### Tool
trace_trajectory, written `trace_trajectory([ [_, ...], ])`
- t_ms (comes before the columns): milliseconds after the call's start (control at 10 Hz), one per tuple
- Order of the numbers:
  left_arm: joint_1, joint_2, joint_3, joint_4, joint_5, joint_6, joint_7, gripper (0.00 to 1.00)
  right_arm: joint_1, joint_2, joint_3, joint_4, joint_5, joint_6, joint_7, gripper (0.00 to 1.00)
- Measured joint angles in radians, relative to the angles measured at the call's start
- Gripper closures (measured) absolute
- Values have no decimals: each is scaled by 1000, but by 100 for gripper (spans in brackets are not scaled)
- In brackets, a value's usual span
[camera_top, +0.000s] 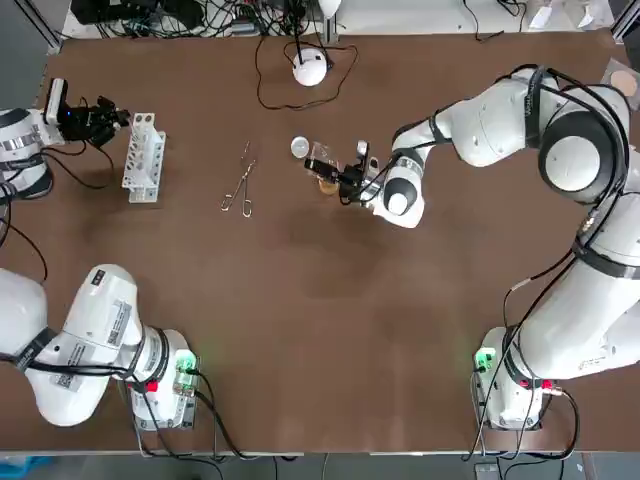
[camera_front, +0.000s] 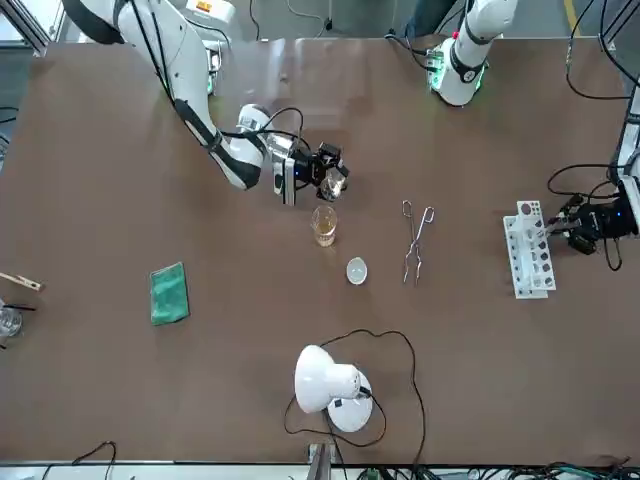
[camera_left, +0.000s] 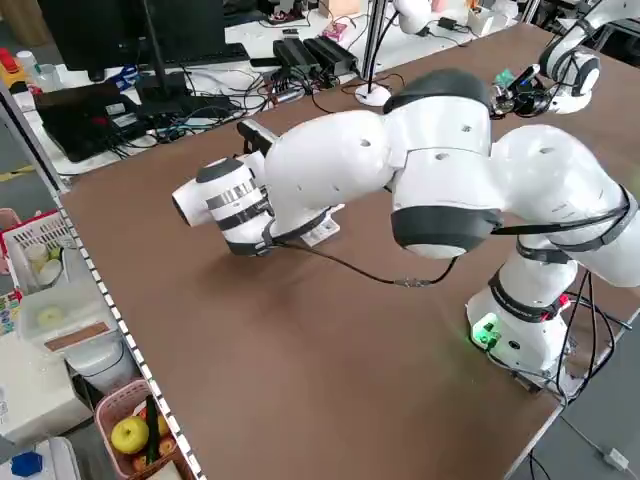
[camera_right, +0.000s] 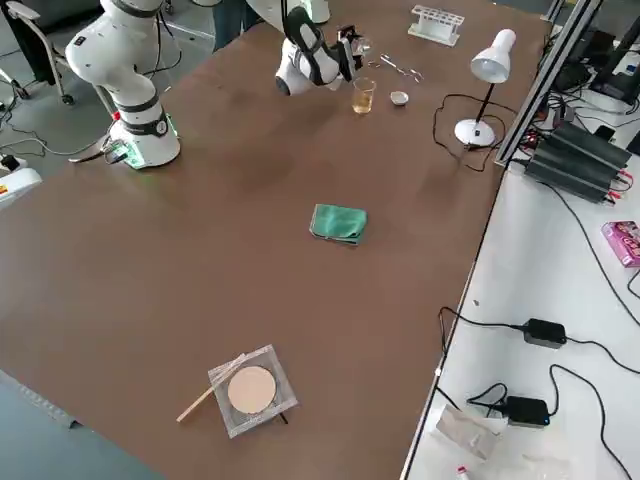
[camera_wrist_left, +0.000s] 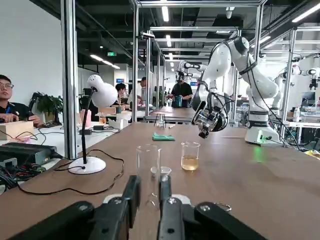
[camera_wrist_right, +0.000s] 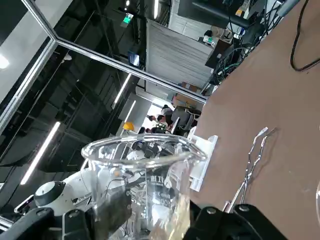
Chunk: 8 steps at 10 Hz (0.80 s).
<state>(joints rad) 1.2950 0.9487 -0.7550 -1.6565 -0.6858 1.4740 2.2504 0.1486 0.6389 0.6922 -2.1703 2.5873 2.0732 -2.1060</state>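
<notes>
My right gripper (camera_top: 335, 172) is at mid-table, shut on a clear glass beaker (camera_wrist_right: 145, 175) that it holds tilted in the air. A little amber liquid shows at this beaker's bottom. Just below it a second small beaker (camera_front: 324, 226) with amber liquid stands on the table. A small watch glass (camera_front: 356, 270) lies beside that one. My left gripper (camera_top: 112, 118) is at the far left by the white test tube rack (camera_top: 143, 157). Its fingers (camera_wrist_left: 132, 192) stand close around a glass test tube (camera_wrist_left: 149, 167) at the rack.
Metal tongs (camera_top: 240, 182) lie between the rack and the beakers. A white desk lamp (camera_top: 310, 68) with its cable stands at the back. Right of the right arm lie a green cloth (camera_front: 168, 293) and a square dish (camera_right: 250, 390). A person (camera_wrist_left: 10, 100) sits beyond the table.
</notes>
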Motion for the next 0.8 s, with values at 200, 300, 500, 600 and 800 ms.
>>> trace_trajectory([
  [200, 0, 18, 1, 11, 12, 1, 0, 79, 0, 5, 0, 0, 0, 0, 5, 61],
  [300, 0, 33, 1, 17, 19, 3, 0, 79, 0, 8, 0, 0, 0, 0, 17, 61],
  [500, -2, 67, 2, 33, 32, 7, 1, 79, 0, 13, 0, 2, 0, 0, 42, 61],
  [600, -3, 81, 5, 38, 37, 14, 1, 79, 0, 14, 0, 3, 0, 0, 48, 61],
  [800, -12, 99, 9, 48, 58, 25, 1, 79, 0, 15, 0, 3, 0, 0, 54, 61],
])
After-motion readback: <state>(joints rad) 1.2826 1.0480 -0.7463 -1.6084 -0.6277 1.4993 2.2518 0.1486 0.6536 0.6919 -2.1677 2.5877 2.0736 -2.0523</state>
